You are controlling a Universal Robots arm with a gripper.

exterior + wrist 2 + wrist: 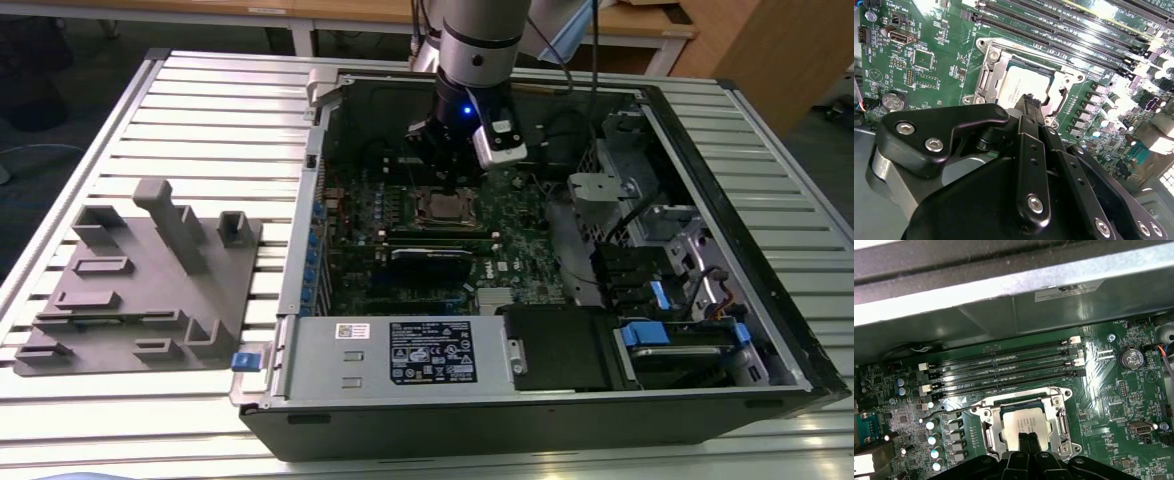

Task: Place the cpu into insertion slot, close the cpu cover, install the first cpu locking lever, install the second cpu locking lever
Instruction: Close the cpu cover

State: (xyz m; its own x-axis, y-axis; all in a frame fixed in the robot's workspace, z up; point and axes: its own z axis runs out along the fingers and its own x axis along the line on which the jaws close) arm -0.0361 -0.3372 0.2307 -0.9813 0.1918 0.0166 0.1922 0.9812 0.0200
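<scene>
Hanging over cpu [1021,421] | hand [1029,437] closed, empty | cpu in insertion slot [1059,424]

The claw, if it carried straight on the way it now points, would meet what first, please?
Most likely the cpu, just beyond the claw in the first wrist view; the gap is unclear.

Looking like a robotics lab or workshop, judging by an opened PC case [534,435] lying on a slatted metal bench [214,110], a grey jig [134,300] beside, wooden desks [641,25] behind.
</scene>
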